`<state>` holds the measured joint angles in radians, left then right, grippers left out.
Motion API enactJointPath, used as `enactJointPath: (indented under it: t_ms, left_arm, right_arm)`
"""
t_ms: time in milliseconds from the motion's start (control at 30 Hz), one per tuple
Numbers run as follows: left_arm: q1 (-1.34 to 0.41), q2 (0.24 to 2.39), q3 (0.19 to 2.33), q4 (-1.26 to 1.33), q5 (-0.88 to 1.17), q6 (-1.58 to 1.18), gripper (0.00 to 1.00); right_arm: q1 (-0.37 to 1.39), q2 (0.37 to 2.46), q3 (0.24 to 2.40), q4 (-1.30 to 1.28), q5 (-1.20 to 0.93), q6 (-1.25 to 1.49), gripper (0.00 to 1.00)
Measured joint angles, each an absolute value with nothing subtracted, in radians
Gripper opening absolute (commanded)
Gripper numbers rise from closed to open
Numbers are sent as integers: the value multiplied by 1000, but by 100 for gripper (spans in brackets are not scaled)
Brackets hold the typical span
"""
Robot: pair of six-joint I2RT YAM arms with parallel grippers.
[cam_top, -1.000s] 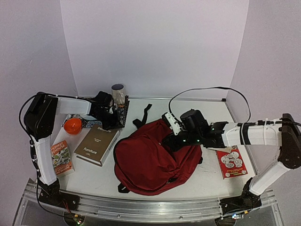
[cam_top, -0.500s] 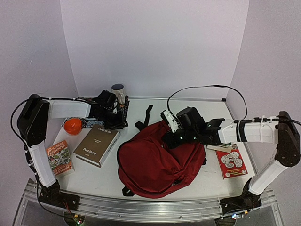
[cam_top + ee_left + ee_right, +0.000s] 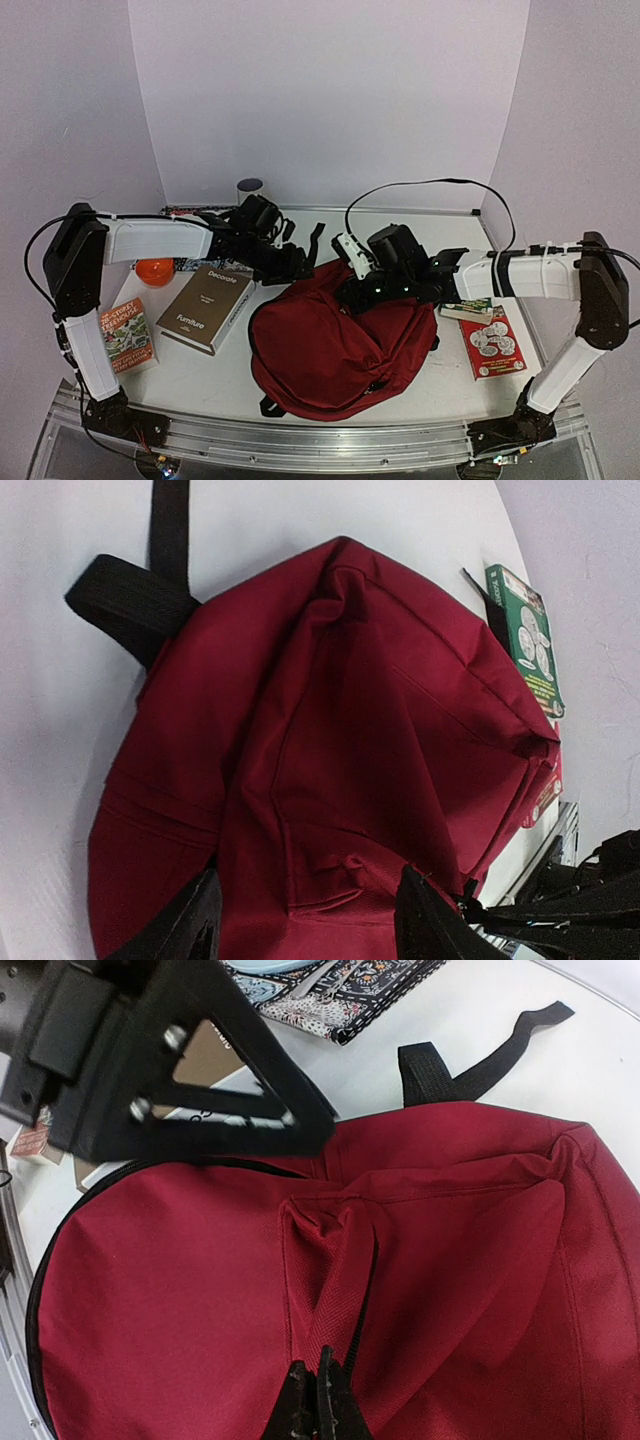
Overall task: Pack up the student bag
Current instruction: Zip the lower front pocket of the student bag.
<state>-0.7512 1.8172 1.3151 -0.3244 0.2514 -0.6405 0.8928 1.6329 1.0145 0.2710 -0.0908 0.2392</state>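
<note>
Left claw (image 3: 293, 266), top view: reaches past the book (image 3: 207, 305) to the far left edge of the bag (image 3: 330, 350); how wide it stands can't be read here. Right claw (image 3: 350, 292) is down on the bag's far end. Bag lies flat mid-table (image 3: 435, 388), between the arms; bowl (image 3: 153, 270) well to its left.

Left wrist: fingers (image 3: 200, 925) parted, red fabric below, nothing gripped.

Right wrist: jaws closed tight, pinching a raised fold of bag fabric. Black strap (image 3: 430, 1065) lies on the table beyond.
</note>
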Motion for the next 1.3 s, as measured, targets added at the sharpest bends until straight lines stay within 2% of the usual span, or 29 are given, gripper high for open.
enactJointPath:
  t_ms: [267,400,500,633,667,700,1000,1300]
  left_arm:
    - [-789,1920,1386,-325,303,-637,62]
    - [-798,1955,1388,-327,321,-636,57]
    - [-802,1979,1394,-335,328,-635,40]
    - [-802,1987,1395,-342,329,-631,8]
    - [-802,1987,1397,-344,328,-626,2]
    - [-802,1987,1401,-348,327,-621,0]
    - [-784,1987,1414,-363,307,-620,0]
    - [-692,1964,1405,-366,333,-628,0]
  right_arm:
    - [894,1644,1025,283,-101,236,0]
    - [897,1661,1033,288,-106,235,0]
    - [900,1670,1035,292,-109,235,0]
    - [900,1675,1035,292,-113,235,0]
    - [900,1675,1035,292,-114,235,0]
    - [900,1675,1035,292,-115,235,0]
    - [904,1646,965,313,-109,237,0]
    - [904,1558,860,334,-60,247,0]
